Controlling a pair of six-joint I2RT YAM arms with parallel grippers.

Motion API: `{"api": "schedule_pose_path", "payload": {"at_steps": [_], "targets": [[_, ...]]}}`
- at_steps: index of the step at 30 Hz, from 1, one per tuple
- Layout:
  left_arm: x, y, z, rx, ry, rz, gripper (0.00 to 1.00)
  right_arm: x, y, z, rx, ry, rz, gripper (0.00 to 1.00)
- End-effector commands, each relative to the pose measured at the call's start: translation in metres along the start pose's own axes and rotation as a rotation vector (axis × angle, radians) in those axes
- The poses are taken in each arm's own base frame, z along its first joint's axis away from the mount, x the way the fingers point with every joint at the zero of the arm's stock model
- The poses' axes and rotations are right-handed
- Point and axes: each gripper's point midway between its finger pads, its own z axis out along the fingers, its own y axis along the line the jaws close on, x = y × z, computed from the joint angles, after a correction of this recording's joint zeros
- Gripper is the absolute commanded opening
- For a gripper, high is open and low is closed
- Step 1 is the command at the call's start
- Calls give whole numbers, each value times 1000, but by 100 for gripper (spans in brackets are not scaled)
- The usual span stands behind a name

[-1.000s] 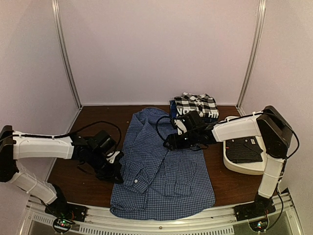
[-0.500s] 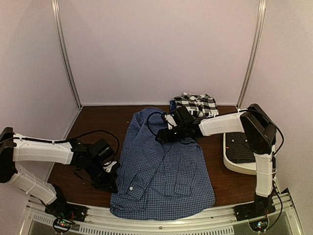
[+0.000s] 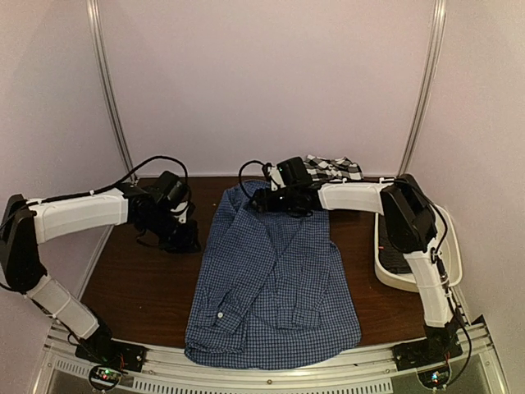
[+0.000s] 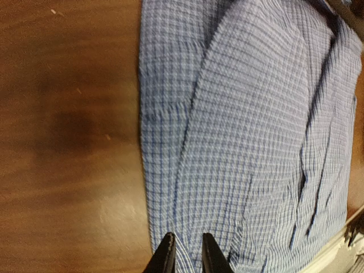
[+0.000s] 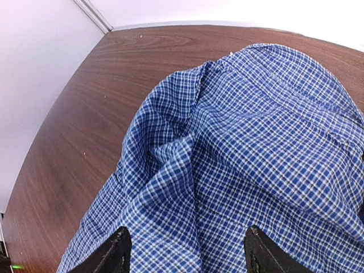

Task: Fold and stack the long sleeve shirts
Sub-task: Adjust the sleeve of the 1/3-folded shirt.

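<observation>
The blue-and-white fine-check shirt [image 3: 271, 279] lies flat on the brown table, collar to the back and hem at the near edge. My left gripper [image 3: 184, 238] hangs just left of its upper left edge. In the left wrist view [image 4: 187, 259] the jaws stand a narrow gap apart with nothing between them, and the shirt [image 4: 256, 114] lies beyond. My right gripper [image 3: 261, 201] is wide open and empty over the collar end, as the right wrist view [image 5: 185, 250] shows above rumpled cloth [image 5: 244, 142]. The black-and-white check shirt [image 3: 332, 170] lies at the back. The dark blue shirt is hidden behind my right arm.
A white tub [image 3: 414, 283] stands at the right edge, partly behind my right arm, with something dark in it. Bare wood [image 3: 139, 287] stretches left of the shirt. Pale walls close in the back and both sides. A metal rail runs along the near edge.
My left gripper moved from the sleeve at the near left back to the shirt's upper left edge. My right gripper moved from mid-shirt back to the collar. The left sleeve lies narrower.
</observation>
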Motion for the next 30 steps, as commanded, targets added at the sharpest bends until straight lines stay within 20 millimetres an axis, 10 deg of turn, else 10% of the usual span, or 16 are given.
{"api": "schedule_pose_path", "payload": {"at_steps": [1, 13, 23, 30], "targets": [[-73, 22, 7, -2, -136, -10, 17, -13, 3, 17, -8, -30, 39, 68], [-182, -2, 44, 139, -247, 14, 15, -21, -3, 65, -35, -69, 81, 59], [-187, -15, 101, 261, -177, -11, 13, -43, 5, 61, -69, -126, 79, 9], [-177, 7, 133, 187, -130, -80, 10, -66, 5, 38, -7, -172, 29, 0]]}}
